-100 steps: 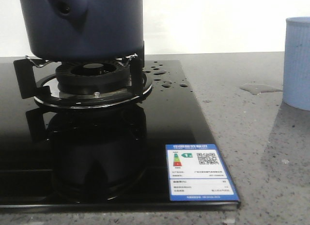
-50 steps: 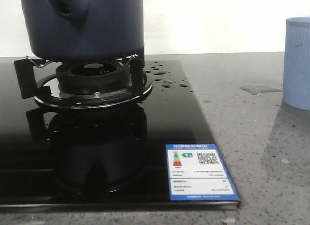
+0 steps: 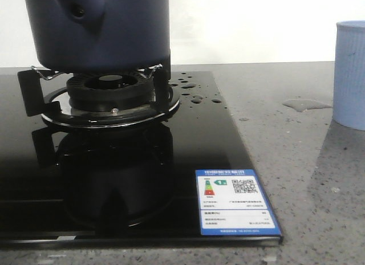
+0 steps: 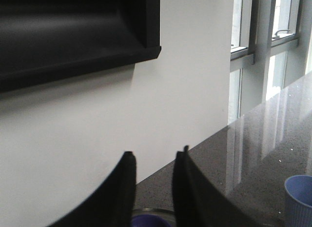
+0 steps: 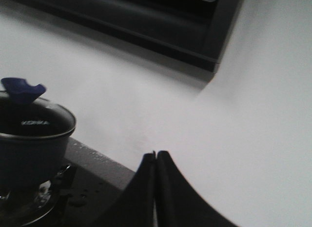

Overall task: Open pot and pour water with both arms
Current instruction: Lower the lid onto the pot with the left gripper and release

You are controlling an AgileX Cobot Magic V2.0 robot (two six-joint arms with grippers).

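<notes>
The dark navy pot stands on the gas burner, its stubby handle with the small hole facing the camera. The right wrist view shows the pot with a glass lid and a blue knob on it. Water drops lie on the black hob, and a thin puddle lies on the counter. My left gripper is open and empty, with the lid's rim and blue knob low between the fingers. My right gripper is shut and empty, off to the side of the pot.
A light blue ribbed cup stands on the grey stone counter at the right; it also shows in the left wrist view. The black glass hob bears an energy label. A white wall and dark hood are behind.
</notes>
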